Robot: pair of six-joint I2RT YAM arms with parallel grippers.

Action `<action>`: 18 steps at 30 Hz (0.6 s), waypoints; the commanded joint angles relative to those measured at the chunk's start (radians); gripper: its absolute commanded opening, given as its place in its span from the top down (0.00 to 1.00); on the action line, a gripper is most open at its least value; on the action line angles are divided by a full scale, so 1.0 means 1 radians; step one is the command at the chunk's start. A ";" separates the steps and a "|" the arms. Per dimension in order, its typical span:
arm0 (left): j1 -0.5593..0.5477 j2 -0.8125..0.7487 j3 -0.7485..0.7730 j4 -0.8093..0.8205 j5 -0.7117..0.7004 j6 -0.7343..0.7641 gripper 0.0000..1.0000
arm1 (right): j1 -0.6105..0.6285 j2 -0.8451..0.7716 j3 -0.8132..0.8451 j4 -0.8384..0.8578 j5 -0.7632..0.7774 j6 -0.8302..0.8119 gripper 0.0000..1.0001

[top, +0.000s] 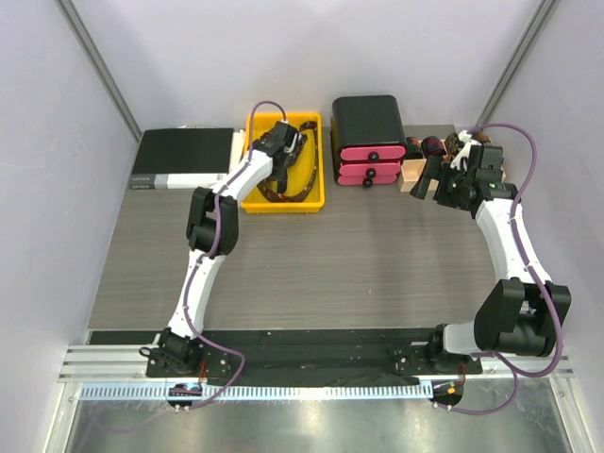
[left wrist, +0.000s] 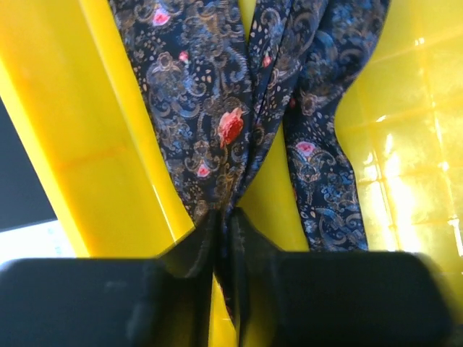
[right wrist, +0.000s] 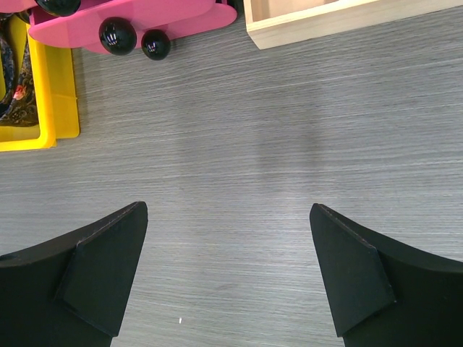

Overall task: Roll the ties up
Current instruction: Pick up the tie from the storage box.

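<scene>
Left tool [left wrist: 223, 217] down inside yellow bin [left wrist: 87, 144] at back of surface [right wrist: 289, 108]; its jaws pinched nearly together on a fold of the ties [left wrist: 231, 130]; ties lie bunched in that bin, dark fabric with red and pink specks; right tool [right wrist: 228, 208] spread wide, holding nothing, above bare surface near pink drawer unit [right wrist: 145, 14] and wooden box [right wrist: 325, 22]

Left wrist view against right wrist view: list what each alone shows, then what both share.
Only left wrist: the left gripper pinched shut on a fold of the tie. Only right wrist: the right gripper open above the grey table, pink drawers with black knobs, a wooden box. Both: the yellow tray with patterned tie fabric in it.
</scene>
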 commanded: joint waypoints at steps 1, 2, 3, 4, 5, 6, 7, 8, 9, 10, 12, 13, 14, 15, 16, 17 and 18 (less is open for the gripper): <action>0.040 -0.124 0.022 0.043 0.061 -0.042 1.00 | -0.005 -0.041 0.003 0.017 0.007 0.004 0.00; 0.061 -0.149 0.020 0.047 0.092 -0.083 1.00 | -0.007 -0.043 0.007 0.019 0.014 0.006 0.00; 0.075 -0.201 0.014 0.066 0.138 -0.117 1.00 | -0.008 -0.043 0.009 0.017 0.019 0.004 0.00; 0.087 -0.238 -0.010 0.079 0.158 -0.146 1.00 | -0.011 -0.044 0.013 0.019 0.021 0.001 0.00; 0.112 -0.270 -0.026 0.101 0.228 -0.186 1.00 | -0.014 -0.046 0.018 0.017 0.021 -0.004 0.00; 0.126 -0.343 -0.041 0.139 0.282 -0.206 1.00 | -0.019 -0.047 0.025 0.019 0.019 -0.010 0.00; 0.139 -0.379 -0.085 0.167 0.322 -0.226 1.00 | -0.020 -0.047 0.033 0.019 0.015 -0.017 0.00; 0.162 -0.416 -0.113 0.197 0.412 -0.243 1.00 | -0.022 -0.047 0.050 0.017 0.014 -0.037 0.00; 0.173 -0.456 -0.141 0.246 0.449 -0.274 1.00 | -0.024 -0.049 0.056 0.017 0.013 -0.048 0.00; 0.182 -0.523 -0.180 0.262 0.489 -0.285 1.00 | -0.024 -0.052 0.062 0.019 0.013 -0.057 0.00; 0.207 -0.586 -0.210 0.279 0.534 -0.309 1.00 | -0.027 -0.052 0.079 0.016 0.011 -0.080 0.00; 0.231 -0.641 -0.216 0.279 0.554 -0.314 1.00 | -0.027 -0.052 0.085 0.013 0.004 -0.086 0.00; 0.248 -0.666 -0.216 0.282 0.574 -0.326 1.00 | -0.027 -0.050 0.098 0.011 -0.001 -0.090 0.00; 0.270 -0.689 -0.218 0.287 0.623 -0.338 1.00 | -0.027 -0.050 0.104 0.008 -0.005 -0.093 0.00; 0.293 -0.721 -0.218 0.294 0.644 -0.367 1.00 | -0.028 -0.049 0.111 0.006 -0.012 -0.093 0.00; 0.341 -0.773 -0.222 0.326 0.667 -0.381 1.00 | -0.028 -0.047 0.121 0.006 -0.025 -0.091 0.00; 0.366 -0.802 -0.227 0.346 0.684 -0.393 1.00 | -0.027 -0.047 0.125 0.008 -0.035 -0.088 0.00</action>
